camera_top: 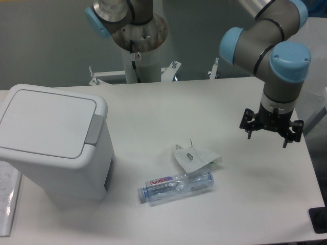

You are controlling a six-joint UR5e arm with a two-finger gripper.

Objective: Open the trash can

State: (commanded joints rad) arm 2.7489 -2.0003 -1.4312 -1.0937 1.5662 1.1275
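Clearly the trash can is the bulkiest thing in the fixed camera's view, sitting at the left end of the tabletop with its flat white lid down and flush in its frame. It looks like rigid moulded plastic, probably light if empty, with smooth walls that would likely slide under a sideways shove, so a push should go straight down. The sensible contact point is the grey latch tab on the lid's right edge, facing the arm; it seems meant to be pressed, not gripped. The tool hangs over the right side of the tabletop, well apart from the bin, holding nothing; its dark fingers point down, but I cannot tell from this angle whether they are spread or pressed together. Between tool and bin lie a crushed clear plastic bottle with a red-lettered label and, just behind and touching it, a crumpled white paper wrapper. Both lie low, so a raised path should pass over them. A sheet of paper lies at the left edge, beside the bin's base.
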